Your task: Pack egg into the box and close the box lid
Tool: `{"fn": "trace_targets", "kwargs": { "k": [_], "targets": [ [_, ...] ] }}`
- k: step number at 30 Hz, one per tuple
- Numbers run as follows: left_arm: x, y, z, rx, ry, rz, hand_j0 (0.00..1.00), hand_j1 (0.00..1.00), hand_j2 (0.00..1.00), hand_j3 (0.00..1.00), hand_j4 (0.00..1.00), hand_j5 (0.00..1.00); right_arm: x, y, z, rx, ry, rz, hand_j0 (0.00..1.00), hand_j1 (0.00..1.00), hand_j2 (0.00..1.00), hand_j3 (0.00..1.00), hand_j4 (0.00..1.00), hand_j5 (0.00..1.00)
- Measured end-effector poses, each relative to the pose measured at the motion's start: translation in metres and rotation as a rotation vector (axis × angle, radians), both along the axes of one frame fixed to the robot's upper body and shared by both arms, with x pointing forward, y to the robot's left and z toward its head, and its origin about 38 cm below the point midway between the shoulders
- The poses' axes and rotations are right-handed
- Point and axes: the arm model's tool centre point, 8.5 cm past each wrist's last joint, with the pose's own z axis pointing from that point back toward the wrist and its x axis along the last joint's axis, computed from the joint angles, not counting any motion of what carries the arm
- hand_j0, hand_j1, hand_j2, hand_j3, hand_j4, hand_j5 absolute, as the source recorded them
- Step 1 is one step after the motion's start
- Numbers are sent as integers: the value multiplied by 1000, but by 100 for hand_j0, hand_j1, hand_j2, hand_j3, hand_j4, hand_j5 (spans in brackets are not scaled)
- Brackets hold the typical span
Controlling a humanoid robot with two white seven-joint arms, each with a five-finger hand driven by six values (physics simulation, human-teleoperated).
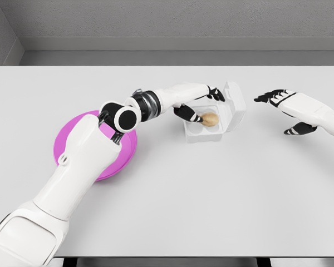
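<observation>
A tan egg (210,119) lies in the right hollow of the small white box (196,132) near the middle of the table. The box's lid (234,101) stands open, tilted up on the far right side. My left hand (206,105) hangs over the box. Its upper black fingers (215,93) are spread away near the lid, and its lower fingers reach down so that one tip touches the egg's left side; the egg is not enclosed. My right hand (283,107) hovers open to the right of the box, apart from it.
A pink plate (125,151) sits at the left of the table, largely hidden under my left forearm and elbow. The white table (211,200) ends short of the grey back wall.
</observation>
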Motion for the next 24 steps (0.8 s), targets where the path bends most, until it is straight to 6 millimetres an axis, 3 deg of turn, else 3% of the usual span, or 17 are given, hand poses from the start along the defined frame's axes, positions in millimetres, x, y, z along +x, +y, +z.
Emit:
{"fn": "trace_targets", "kwargs": {
  "k": [10, 13, 15, 18, 20, 24],
  "targets": [
    [1, 8, 0, -7, 1, 12, 85, 85, 85, 85, 85, 85, 0, 6, -1, -5, -3, 15, 100, 100, 100, 100, 100, 100],
    [2, 29, 6, -13, -22, 37, 97, 97, 97, 97, 97, 97, -1, 12, -1, -1, -7, 31, 100, 100, 100, 100, 100, 100],
    [7, 61, 18, -25, -47, 81, 100, 100, 100, 100, 100, 100, -1, 15, -1, 2, -8, 37, 100, 100, 100, 100, 100, 100],
    [-1, 131, 28, -76, -58, 157, 100, 100, 100, 100, 100, 100, -3, 20, 0, 6, -14, 51, 100, 100, 100, 100, 100, 100],
    [-19, 181, 44, -135, -86, 144, 100, 100, 100, 100, 100, 100, -3, 22, 2, 7, -20, 57, 100, 100, 100, 100, 100, 100],
    [-79, 266, 60, -278, -143, -9, 100, 100, 100, 100, 100, 100, -6, 27, 1, 11, -21, 74, 100, 100, 100, 100, 100, 100]
  ]
}}
